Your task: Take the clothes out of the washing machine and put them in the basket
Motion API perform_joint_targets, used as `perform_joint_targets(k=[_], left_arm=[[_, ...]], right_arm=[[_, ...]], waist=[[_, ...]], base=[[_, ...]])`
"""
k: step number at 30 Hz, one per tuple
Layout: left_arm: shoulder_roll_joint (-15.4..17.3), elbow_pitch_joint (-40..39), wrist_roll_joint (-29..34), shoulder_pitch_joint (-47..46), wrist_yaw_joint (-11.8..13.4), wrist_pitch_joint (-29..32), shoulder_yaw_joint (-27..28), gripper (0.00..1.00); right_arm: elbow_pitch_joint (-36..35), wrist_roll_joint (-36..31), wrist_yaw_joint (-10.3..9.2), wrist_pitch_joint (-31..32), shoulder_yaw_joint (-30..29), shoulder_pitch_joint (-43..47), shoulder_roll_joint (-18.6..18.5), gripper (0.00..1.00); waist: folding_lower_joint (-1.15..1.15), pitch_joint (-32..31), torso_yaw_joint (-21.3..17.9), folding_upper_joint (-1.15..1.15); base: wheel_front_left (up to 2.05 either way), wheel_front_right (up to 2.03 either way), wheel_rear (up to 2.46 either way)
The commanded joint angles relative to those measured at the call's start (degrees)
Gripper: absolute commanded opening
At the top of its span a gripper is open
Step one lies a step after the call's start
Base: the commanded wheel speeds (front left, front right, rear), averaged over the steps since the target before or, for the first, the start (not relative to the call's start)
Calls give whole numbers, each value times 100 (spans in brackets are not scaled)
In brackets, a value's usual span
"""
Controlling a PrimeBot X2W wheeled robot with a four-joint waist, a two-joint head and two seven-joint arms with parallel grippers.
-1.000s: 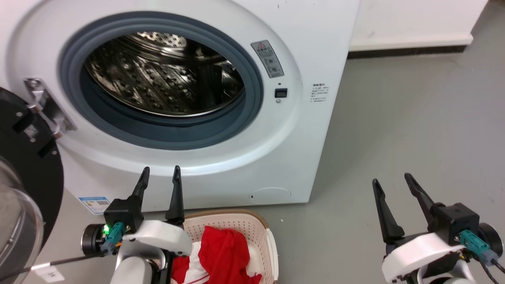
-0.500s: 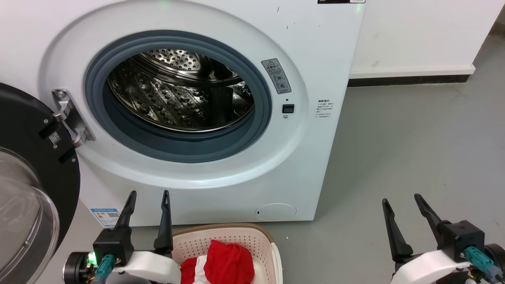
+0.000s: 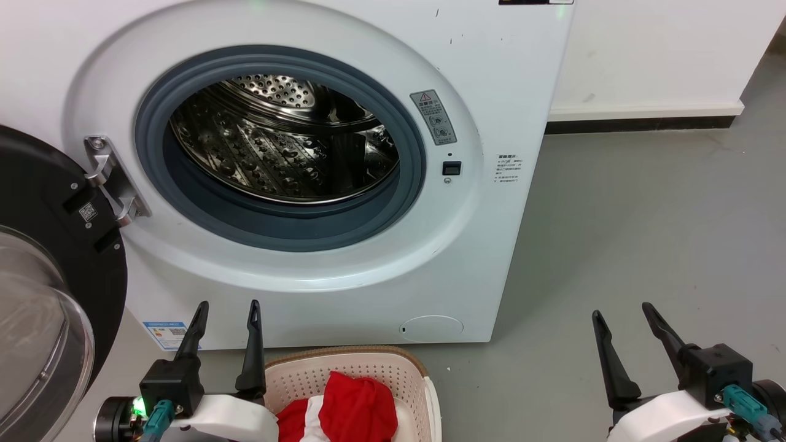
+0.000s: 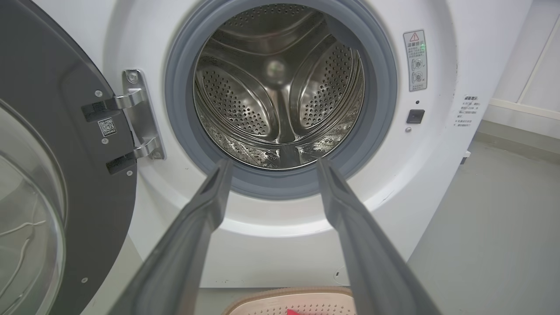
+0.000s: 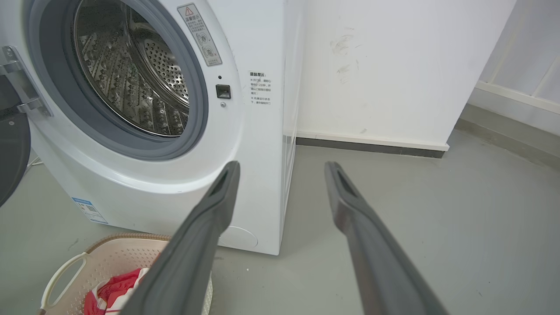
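The white washing machine (image 3: 479, 73) stands with its door (image 3: 43, 233) swung open to the left; its steel drum (image 3: 282, 141) shows bare metal, with no fabric visible inside. On the floor in front of it sits the cream basket (image 3: 405, 368), and the red clothes (image 3: 356, 405) with white trim lie inside it. My left gripper (image 3: 228, 305) is open and empty, just left of the basket, its fingers pointing at the washer's lower front. At the lower right, my right gripper (image 3: 620, 310) hangs open and empty over the grey floor. The right wrist view shows the basket (image 5: 65, 267) and clothes (image 5: 109, 291) at lower left.
A white wall with a dark skirting (image 3: 645, 120) runs behind and to the right of the washer. Grey floor (image 3: 645, 233) spreads out to the right. The open door's glass bowl (image 3: 31, 344) juts out at the far left.
The head camera tilted up, so everything slid down the picture. Both grippers sit lower in view, still open. The clothes lie in the basket as before.
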Motion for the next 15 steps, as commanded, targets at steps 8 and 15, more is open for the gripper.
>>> perform_joint_targets(k=[8,15], left_arm=[[32,-55,-55,30,55,-4,-35,100],[43,-59,-112,17,52,-25,-50,100]], right_arm=[[-34,53,-4,10,18,27,8,100],[-23,101,-4,8,30,33,8,100]], waist=[[0,11,3,0],[0,13,11,0]], base=[[0,0,0],[0,0,0]])
